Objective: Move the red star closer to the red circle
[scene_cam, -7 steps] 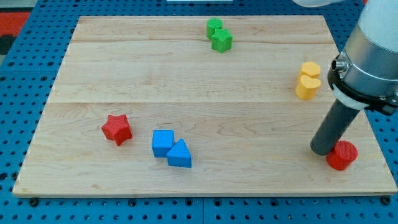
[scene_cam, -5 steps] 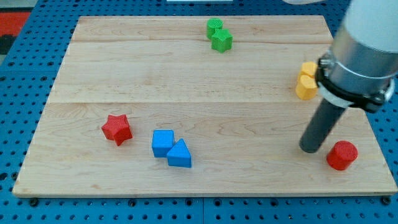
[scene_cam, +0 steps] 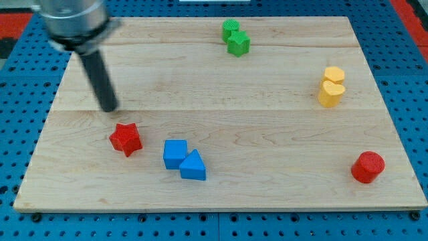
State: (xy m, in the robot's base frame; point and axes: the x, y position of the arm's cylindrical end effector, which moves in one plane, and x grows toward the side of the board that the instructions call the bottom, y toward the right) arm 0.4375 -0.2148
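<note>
Having swung from beside the red circle point(scene_cam: 368, 167) at right, my tip point(scene_cam: 109, 107) now sits just behind the red star point(scene_cam: 126, 138), handless, ready to push it rightward.

red star point(scene_cam: 126, 138): flat, board's lower left | red circle point(scene_cam: 368, 167): upright cylinder, lower right, well apart

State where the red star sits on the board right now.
The red star lies toward the view's lower left, just left of the blue cube and blue triangle, with my tip slightly above it, apart.
</note>
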